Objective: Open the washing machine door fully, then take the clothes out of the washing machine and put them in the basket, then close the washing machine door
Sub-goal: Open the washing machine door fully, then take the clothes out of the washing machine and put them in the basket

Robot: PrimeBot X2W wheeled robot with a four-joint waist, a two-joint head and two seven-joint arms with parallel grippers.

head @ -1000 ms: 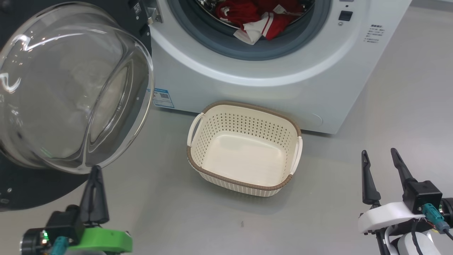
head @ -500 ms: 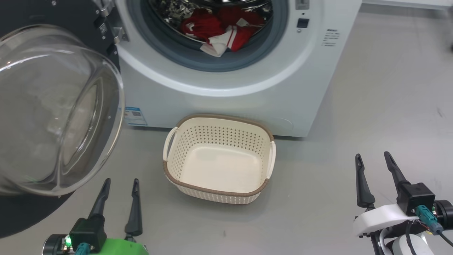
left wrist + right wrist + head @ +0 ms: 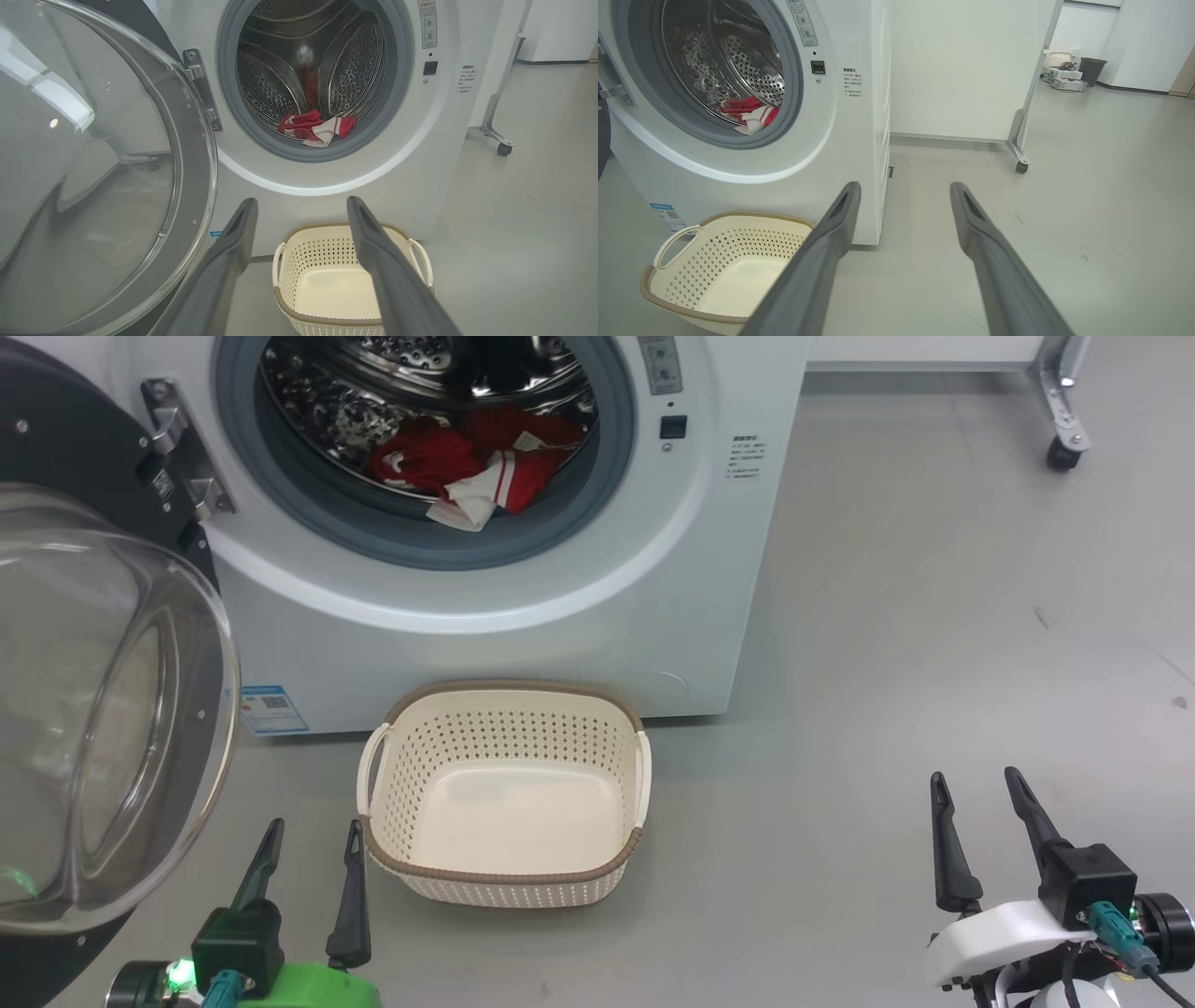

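Note:
The white washing machine stands ahead with its door swung wide open at the left, glass bowl bulging toward me. Red and white clothes lie at the front of the steel drum, also seen as clothes and clothes. The cream basket sits on the floor just before the machine and holds nothing. My left gripper is open, low beside the basket's left side and under the door. My right gripper is open over bare floor far right of the basket.
Grey floor stretches to the right of the machine. A castor leg of a white partition stands at the far right. A bin and boxes sit far back in the room.
The camera has shifted, so the machine and basket sit further left and lower in view. My left gripper has gone from shut to open.

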